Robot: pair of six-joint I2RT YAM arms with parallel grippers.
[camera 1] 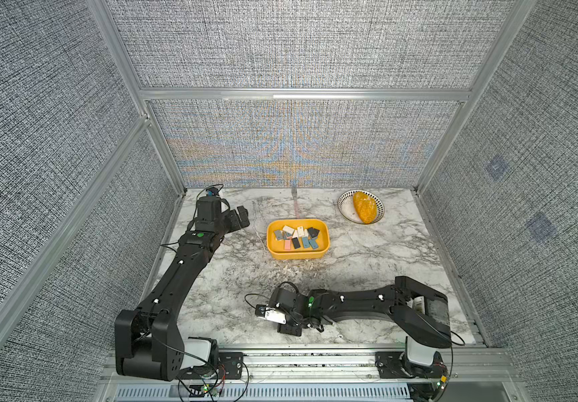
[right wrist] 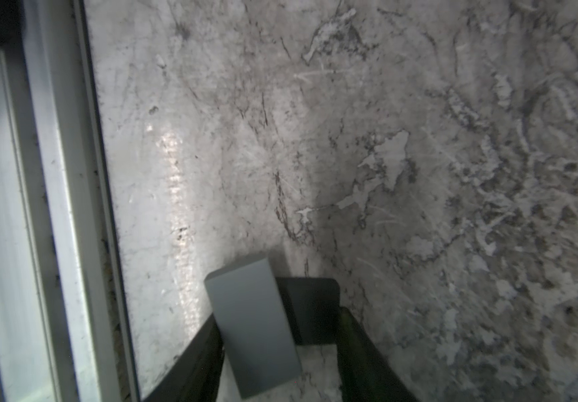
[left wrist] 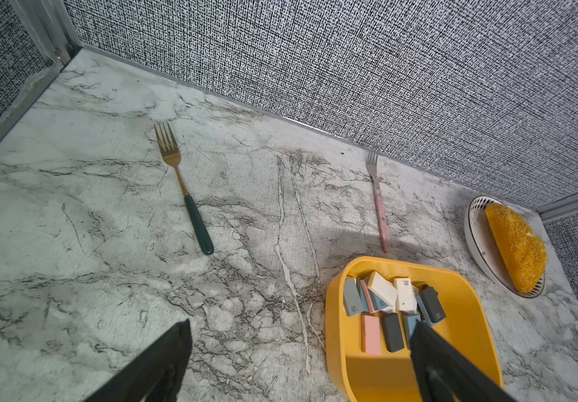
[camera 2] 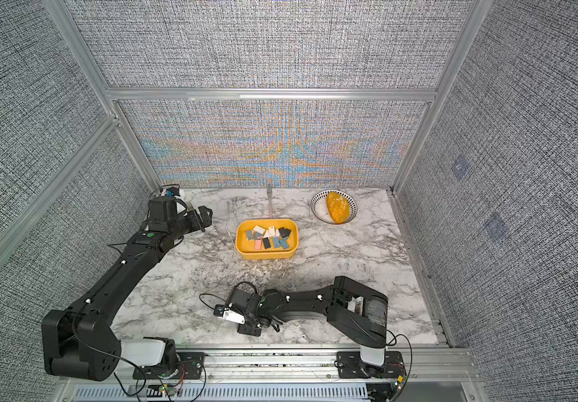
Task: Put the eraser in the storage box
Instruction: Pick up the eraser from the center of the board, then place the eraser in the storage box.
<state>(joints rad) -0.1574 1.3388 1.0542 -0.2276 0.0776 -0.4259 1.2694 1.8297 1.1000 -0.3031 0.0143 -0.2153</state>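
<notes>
A grey eraser (right wrist: 252, 323) stands tilted on the marble between the fingers of my right gripper (right wrist: 277, 316), close to the table's front edge. It leans on one finger, and a dark eraser shows between it and the other. In both top views the right gripper (camera 1: 289, 329) (camera 2: 249, 329) points down and hides this eraser. The storage box (camera 1: 298, 255) (camera 2: 266, 254) (left wrist: 378, 376), a shallow yellow tub, sits mid-table holding several erasers (camera 1: 298, 236). My left gripper (camera 1: 242, 217) (left wrist: 301, 323) hovers wide open and empty to the left of the box.
A white bowl (camera 1: 345, 209) with an orange loaf-like lump (camera 1: 364, 207) stands at the back right. A pink-handled fork (left wrist: 381, 215) lies behind the box, a green-handled fork (left wrist: 197, 222) further left. The metal front rail (right wrist: 36, 209) runs close beside the right gripper.
</notes>
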